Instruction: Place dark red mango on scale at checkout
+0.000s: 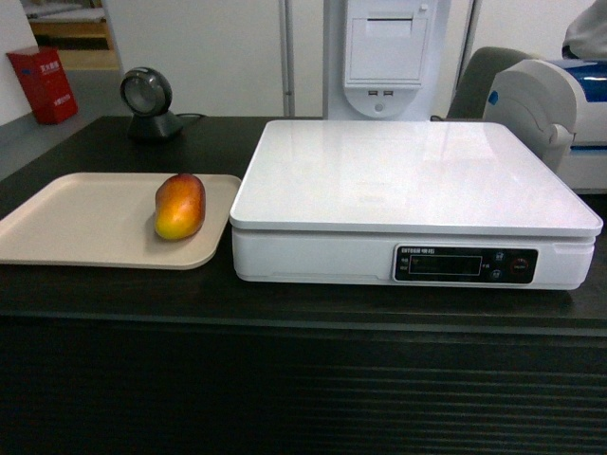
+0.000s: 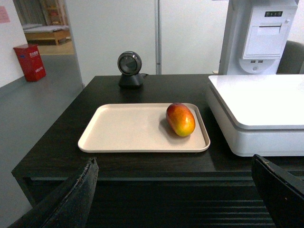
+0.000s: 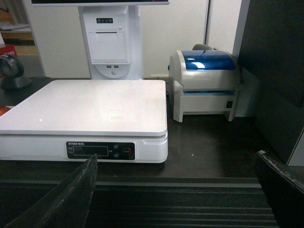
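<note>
Left pincer [image 2: 175, 190] spread wide, one dark fingertip [image 2: 76, 199] low at the left of its wrist view, the other at the right edge, nothing between. Right pincer [image 3: 178, 192] likewise wide apart, fingertips [image 3: 71, 197] at the lower corners, empty. Neither arm visible from the head camera.

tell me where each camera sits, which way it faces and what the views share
Head: above the checkout, looking down at mango on tray and scale; no arms show.
Left wrist: low, facing tray and mango; open fingers frame it.
Right wrist: low, facing scale and printer; open fingers show.
All share the scale.
</note>
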Tool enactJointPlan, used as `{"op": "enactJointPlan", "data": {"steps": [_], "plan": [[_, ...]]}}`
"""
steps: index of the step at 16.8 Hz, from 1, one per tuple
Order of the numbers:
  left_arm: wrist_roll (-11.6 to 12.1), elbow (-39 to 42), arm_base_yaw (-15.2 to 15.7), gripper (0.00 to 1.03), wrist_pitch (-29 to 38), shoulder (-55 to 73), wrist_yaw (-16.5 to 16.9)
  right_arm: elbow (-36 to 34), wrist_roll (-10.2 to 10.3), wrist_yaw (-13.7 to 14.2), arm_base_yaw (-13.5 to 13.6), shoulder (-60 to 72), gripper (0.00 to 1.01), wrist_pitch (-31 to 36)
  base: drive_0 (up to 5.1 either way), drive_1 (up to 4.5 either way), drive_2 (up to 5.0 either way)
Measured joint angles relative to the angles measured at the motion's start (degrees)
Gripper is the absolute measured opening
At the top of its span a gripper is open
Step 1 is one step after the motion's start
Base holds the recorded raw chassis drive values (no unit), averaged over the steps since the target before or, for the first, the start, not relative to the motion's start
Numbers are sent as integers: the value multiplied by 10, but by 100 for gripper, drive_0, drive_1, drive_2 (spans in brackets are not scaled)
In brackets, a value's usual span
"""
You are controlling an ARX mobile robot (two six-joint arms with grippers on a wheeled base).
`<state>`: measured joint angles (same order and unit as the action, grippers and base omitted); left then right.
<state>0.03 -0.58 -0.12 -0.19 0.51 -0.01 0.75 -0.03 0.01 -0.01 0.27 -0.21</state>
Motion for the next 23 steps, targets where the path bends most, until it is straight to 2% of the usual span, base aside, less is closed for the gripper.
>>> {"op": "enactJointPlan", "data": {"steps": [9,10,11,12,13,14,16,17,18,19,20,21,23], "plan": [[0,0,0,98,0,0,0,0,0,0,0,0,98,0,0,0,0],[-24,-12,-17,98,-47,9,-42,0,0,0,0,0,98,0,0,0,0],[-73,-33,-73,98,-73,58,-123,0,0,0,0,0,98,0,0,0,0],[-111,-48,-126,98,-43,102,-179,0,0,0,0,0,98,0,0,0,0],[-127,-60,-142,98,-13,126,-196,0,0,0,0,0,98,0,0,0,0],[-133,-73,-135,98,23,153,-192,0,0,0,0,0,98,0,0,0,0],[-131,-88,-90,98,114,247,-128,0,0,0,0,0,98,0,0,0,0],[-120,-99,-18,98,221,374,-34,0,0,0,0,0,98,0,0,0,0],[-100,-189,81,98,376,624,112,0,0,0,0,0,98,0,0,0,0],[-65,-318,90,98,367,851,179,0,0,0,0,0,98,0,0,0,0],[-28,-456,64,98,316,1005,192,0,0,0,0,0,98,0,0,0,0],[-10,-530,43,98,269,1078,202,0,0,0,0,0,98,0,0,0,0],[-6,-549,37,98,258,1092,202,0,0,0,0,0,98,0,0,0,0]]}}
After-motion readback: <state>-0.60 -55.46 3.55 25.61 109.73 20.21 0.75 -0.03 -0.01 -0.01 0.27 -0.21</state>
